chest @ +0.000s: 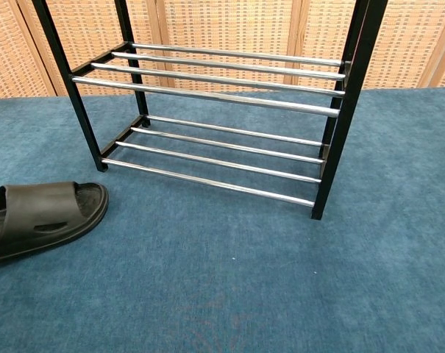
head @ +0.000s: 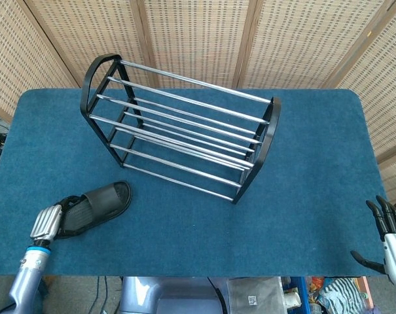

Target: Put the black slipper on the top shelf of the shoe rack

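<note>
Head view high overhead; chest view low, close; shared shoe rack [head: 181, 131].

The slipper [head: 96, 206] is black. The shoe rack [head: 178, 127] has a black frame and shiny silver bars. The worktop [head: 302, 163] is covered in dark blue-green carpet. The left hand [head: 48, 221] is silver with black fingers [head: 70, 203]. The wall panels [head: 198, 33] are beige woven cane with brown wooden strips.

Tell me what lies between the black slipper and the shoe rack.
Only bare blue table cover; the black slipper and shoe rack sit apart in the head view.
</note>
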Tool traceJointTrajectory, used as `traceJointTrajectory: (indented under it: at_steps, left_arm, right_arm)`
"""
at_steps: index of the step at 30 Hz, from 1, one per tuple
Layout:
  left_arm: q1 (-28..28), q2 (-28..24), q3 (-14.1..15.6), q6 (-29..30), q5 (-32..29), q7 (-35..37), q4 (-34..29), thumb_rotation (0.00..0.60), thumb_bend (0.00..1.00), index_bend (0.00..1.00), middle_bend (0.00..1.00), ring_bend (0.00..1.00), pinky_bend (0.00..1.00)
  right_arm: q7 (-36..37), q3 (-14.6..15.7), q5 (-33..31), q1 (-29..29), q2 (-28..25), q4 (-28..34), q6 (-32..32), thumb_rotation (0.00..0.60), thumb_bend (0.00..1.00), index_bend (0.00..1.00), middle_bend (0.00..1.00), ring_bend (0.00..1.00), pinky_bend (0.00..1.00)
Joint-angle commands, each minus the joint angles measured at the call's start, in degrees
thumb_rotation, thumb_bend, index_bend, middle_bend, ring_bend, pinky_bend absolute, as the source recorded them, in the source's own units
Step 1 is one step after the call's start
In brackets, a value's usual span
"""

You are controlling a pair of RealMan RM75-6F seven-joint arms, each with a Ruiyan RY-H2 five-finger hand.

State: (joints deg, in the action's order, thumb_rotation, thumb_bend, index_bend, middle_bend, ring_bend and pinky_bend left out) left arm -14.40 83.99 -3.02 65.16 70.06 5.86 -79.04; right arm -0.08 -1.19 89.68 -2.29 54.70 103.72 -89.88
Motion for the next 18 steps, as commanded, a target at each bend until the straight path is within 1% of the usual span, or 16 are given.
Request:
traceJointTrajectory:
  at_steps: [1, 7, 12, 16, 18]
  left_arm:
    - [0.94, -0.61, 0.22, 2.37, 2.76, 2.73, -0.4, 0.6, 0.27, 0.35, 0.38, 0.32, 0.46]
    - [2.01, -2.15, 1.13, 4.96, 6.83, 7.2, -1.23, 0.6, 0.27, 0.35, 0.38, 0.32, 0.46]
    - [2.8, -3.42, 1.8, 7.29, 9.66, 8.91, -2.48, 0.6, 0.27, 0.35, 0.38, 0.32, 0.46]
    - [3.52, -4.15, 2.3, 10.18, 12.85, 11.66, -3.72, 0.6, 0.28, 0.36, 0.38, 0.32, 0.46]
    - [3.98, -4.69, 2.63, 12.41, 15.25, 14.36, -4.71, 0.6, 0.29, 0.36, 0.39, 0.32, 0.46]
  right_arm:
    - [-0.15, 0.04, 0.03, 0.02, 0.05, 0.02, 0.07, 0.6, 0.0, 0.0, 0.0, 0.0, 0.0]
    - [-0.35, 0.01, -0.07, 0.03, 0.07, 0.13, 0.07, 0.6, 0.0, 0.0, 0.0, 0.0, 0.0]
    - [-0.47, 0.04, -0.11, 0.08, 0.08, 0.2, 0.2, 0.6, 0.0, 0.0, 0.0, 0.0, 0.0]
    - [-0.38, 0.02, -0.25, 0.06, 0.03, 0.21, 0.22, 0.6, 0.0, 0.0, 0.0, 0.0, 0.0]
    - [-0.44, 0.01, -0.34, 0.08, 0.02, 0.22, 0.3, 0.6, 0.0, 0.0, 0.0, 0.0, 0.0]
